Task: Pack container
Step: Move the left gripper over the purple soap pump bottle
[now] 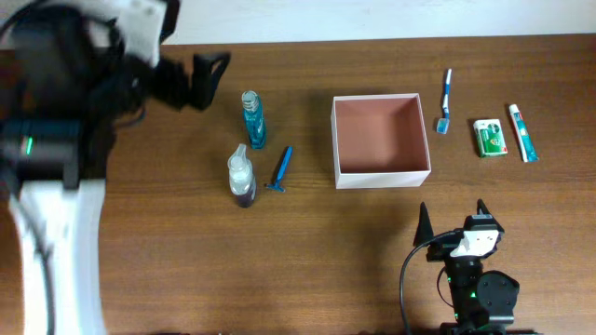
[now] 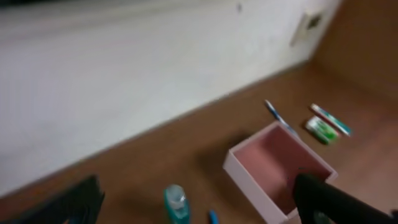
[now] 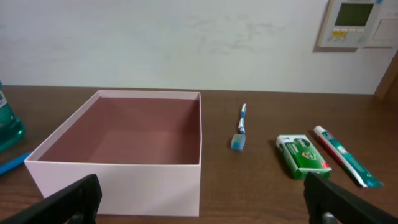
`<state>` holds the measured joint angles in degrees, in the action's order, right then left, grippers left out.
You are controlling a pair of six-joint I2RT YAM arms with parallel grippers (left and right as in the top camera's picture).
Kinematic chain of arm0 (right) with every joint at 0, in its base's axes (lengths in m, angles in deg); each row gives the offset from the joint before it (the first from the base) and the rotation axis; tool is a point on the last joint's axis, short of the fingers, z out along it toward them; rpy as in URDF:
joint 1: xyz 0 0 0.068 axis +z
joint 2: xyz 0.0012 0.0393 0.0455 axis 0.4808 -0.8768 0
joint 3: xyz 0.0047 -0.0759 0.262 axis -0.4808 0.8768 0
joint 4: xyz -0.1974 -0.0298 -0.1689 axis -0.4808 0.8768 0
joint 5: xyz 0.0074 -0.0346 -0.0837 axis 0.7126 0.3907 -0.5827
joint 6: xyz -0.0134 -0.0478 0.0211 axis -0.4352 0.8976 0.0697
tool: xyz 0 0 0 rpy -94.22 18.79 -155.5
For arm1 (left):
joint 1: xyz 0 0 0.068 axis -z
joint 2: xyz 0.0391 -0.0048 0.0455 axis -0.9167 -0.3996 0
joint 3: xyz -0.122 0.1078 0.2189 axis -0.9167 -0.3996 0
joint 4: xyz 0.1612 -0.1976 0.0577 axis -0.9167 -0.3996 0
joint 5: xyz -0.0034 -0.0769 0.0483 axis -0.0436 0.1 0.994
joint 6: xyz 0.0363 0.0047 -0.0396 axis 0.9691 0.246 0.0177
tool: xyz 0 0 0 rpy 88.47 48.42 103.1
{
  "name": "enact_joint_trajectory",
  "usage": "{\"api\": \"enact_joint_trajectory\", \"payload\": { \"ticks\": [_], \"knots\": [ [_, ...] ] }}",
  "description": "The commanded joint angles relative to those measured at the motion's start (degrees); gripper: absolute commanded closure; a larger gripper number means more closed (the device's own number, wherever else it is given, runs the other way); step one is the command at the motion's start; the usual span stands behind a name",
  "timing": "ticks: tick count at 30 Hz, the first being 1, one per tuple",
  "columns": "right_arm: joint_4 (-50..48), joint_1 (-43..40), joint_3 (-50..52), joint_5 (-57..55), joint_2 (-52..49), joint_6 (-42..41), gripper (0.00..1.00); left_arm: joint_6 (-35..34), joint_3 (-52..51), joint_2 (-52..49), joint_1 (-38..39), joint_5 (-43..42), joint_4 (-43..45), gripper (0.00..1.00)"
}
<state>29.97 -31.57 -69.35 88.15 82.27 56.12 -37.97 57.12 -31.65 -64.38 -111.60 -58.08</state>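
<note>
Here's the table [image 1: 307, 270] laid out for packing. The container [image 1: 382, 135] sits square in the middle, white walls and reddish-brown floor, with not a thing inside it, so by my reading the job has barely begun. Toiletries flank it on both sides, which looks like a split to suit two arms. Off to its left are a blue bottle [image 1: 252, 119], a clear spray bottle [image 1: 241, 177] and a blue razor [image 1: 281, 169]. To its right a toothbrush [image 1: 445, 100] lies just beside the wall, then a green packet [image 1: 491, 138] and a toothpaste tube [image 1: 522, 133] side by side. The left gripper [image 1: 209, 82] hangs over the far left of the table, jaws spread wide and holding nothing, with the blue bottle nearest and its own view blurred. The right gripper [image 1: 452, 208] waits at the near edge, jaws likewise parted and empty, facing the container with the toothbrush and packet ahead to its right. Either arm could open. The bottles stand upright, and round ones may slip when pinched.
</note>
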Motion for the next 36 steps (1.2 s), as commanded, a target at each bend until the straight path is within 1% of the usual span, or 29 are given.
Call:
{"api": "enact_joint_trajectory", "payload": {
  "ticks": [1, 4, 6, 7, 10, 13, 14, 15, 17, 19, 23, 29, 33, 36],
  "knots": [
    [0.28, 0.57, 0.26, -0.07, 0.48, -0.26, 0.01, 1.05, 8.50, -6.34, 1.44, -1.99, -4.46, 0.01],
    [0.28, 0.57, 0.26, -0.07, 0.48, -0.26, 0.01, 1.05, 13.31, -11.06, 5.03, 13.20, -13.62, 0.01],
    [0.28, 0.57, 0.26, -0.07, 0.48, -0.26, 0.01, 1.14, 14.84, -13.40, 7.52, 20.61, -19.39, 0.01],
    [0.28, 0.57, 0.26, -0.07, 0.48, -0.26, 0.01, 2.23, 14.86, -14.45, 9.07, 21.77, -22.23, 0.01],
    [0.28, 0.57, 0.26, -0.07, 0.48, -0.26, 0.01, 2.71, 14.86, -16.94, 12.59, 21.33, -27.34, 0.01],
    [0.28, 0.57, 0.26, -0.07, 0.48, -0.26, 0.01, 2.71, 14.84, -19.26, 15.13, 23.06, -29.64, 0.01],
    [0.28, 0.57, 0.26, -0.07, 0.48, -0.26, 0.01, 1.64, 14.84, -20.15, 15.61, 24.22, -29.64, 0.01],
    [0.28, 0.57, 0.26, -0.07, 0.48, -0.26, 0.01, -0.94, 14.84, -20.85, 15.80, 25.73, -29.68, 0.01],
    [0.28, 0.57, 0.26, -0.07, 0.48, -0.26, 0.01, -9.53, 14.84, -22.38, 15.76, 30.25, -30.49, 0.01],
    [0.28, 0.57, 0.26, -0.07, 0.48, -0.26, 0.01, -15.45, 14.84, -23.65, 15.45, 32.39, -32.22, 0.01],
    [0.28, 0.57, 0.26, -0.07, 0.48, -0.26, 0.01, -18.47, 14.84, -25.90, 15.13, 32.22, -35.08, 0.01],
    [0.28, 0.57, 0.26, -0.07, 0.48, -0.26, 0.01, -18.78, 14.80, -28.52, 15.15, 31.85, -39.10, 0.01],
    [0.28, 0.57, 0.26, -0.07, 0.48, -0.26, 0.01, -21.33, 14.80, -29.53, 15.15, 29.46, -44.61, 0.01],
    [0.28, 0.57, 0.26, -0.07, 0.48, -0.26, 0.01, -21.31, 14.43, -29.66, 15.15, 27.67, -45.42, 0.01]
  ]
}}
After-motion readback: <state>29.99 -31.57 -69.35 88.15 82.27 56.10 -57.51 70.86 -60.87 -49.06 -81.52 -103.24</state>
